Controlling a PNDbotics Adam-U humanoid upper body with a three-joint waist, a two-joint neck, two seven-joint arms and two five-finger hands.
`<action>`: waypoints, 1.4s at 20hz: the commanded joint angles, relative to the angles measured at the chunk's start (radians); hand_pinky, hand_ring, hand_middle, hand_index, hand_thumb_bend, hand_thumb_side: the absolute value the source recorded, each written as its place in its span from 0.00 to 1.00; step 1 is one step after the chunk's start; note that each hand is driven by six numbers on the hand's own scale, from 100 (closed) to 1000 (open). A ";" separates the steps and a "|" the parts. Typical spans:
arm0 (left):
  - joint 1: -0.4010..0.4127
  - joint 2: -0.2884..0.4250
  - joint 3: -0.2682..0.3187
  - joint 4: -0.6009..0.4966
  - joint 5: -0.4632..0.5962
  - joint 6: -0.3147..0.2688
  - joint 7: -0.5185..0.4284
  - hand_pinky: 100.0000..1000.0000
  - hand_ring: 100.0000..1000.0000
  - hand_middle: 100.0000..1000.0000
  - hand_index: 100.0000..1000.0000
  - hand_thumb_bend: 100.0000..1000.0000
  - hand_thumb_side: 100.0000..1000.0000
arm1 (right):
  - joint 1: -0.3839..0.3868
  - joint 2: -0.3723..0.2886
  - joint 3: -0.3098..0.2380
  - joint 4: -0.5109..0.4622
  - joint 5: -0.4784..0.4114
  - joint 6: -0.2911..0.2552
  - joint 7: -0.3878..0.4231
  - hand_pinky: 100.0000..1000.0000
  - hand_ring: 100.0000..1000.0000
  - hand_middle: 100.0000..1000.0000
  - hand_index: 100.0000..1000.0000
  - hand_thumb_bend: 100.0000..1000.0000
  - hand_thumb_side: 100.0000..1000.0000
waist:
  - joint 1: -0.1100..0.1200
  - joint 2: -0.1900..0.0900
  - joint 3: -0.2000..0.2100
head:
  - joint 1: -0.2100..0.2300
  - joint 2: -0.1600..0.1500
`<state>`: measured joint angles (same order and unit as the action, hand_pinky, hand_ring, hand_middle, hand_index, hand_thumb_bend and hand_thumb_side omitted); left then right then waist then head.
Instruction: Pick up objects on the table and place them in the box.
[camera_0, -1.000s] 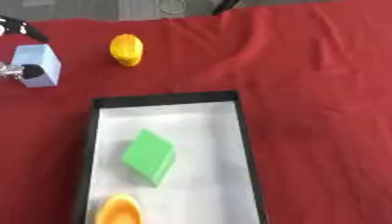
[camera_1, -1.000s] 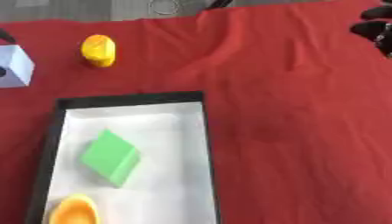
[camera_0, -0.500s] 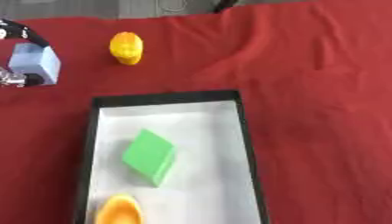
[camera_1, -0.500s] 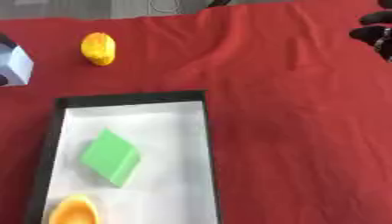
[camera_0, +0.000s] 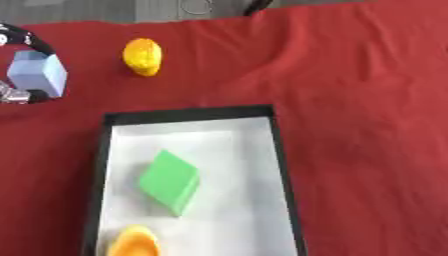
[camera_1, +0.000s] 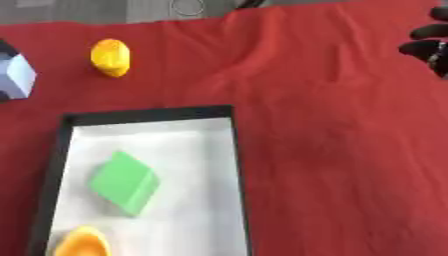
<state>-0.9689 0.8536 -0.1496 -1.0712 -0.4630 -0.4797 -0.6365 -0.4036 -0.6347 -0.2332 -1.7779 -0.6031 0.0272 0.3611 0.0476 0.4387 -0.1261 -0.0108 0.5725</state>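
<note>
A pale blue block (camera_0: 38, 73) rests on the red cloth at the far left, with my left hand (camera_0: 17, 95) open around it; dark fingers (camera_0: 24, 40) curl over its top. A yellow rounded object (camera_0: 142, 56) lies on the cloth beyond the box. The black-rimmed box (camera_0: 188, 112) with a white floor holds a green block (camera_0: 171, 181) and an orange object (camera_0: 136, 243). My right hand (camera_1: 430, 47) shows at the right edge, only dark curled fingertips in sight, well away from the objects.
The red cloth (camera_0: 359, 115) covers the table, with folds toward the back right. A grey floor strip and a thin ring shape (camera_0: 196, 6) lie past the cloth's far edge.
The left hand has barely moved. The right hand has barely shifted.
</note>
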 joint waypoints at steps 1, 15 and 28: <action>-0.019 0.047 0.020 -0.020 0.052 -0.264 -0.271 0.92 0.83 0.74 0.87 0.37 0.47 | -0.003 -0.018 -0.006 -0.007 0.010 -0.002 0.001 0.99 0.73 0.67 0.84 0.00 0.62 | 0.007 -0.007 0.002 | 0.001 -0.004; -0.008 0.097 0.084 -0.050 0.057 -0.221 -0.230 0.96 0.88 0.78 0.92 0.53 0.48 | 0.005 -0.020 -0.007 -0.007 0.023 -0.014 0.007 0.99 0.72 0.66 0.84 0.00 0.63 | 0.006 0.007 -0.003 | 0.005 -0.018; -0.006 0.090 0.100 -0.012 -0.071 -0.206 -0.145 0.97 0.91 0.80 0.95 0.58 0.54 | 0.004 -0.013 -0.009 -0.009 0.039 -0.020 0.001 0.99 0.72 0.65 0.83 0.00 0.64 | 0.008 0.029 -0.024 | 0.028 -0.043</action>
<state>-0.9607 0.9067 -0.0673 -1.0792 -0.5226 -0.5064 -0.6098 -0.3915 -0.6281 -0.2331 -1.7767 -0.5704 0.0095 0.3645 0.0476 0.4729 -0.1502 0.0133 0.5460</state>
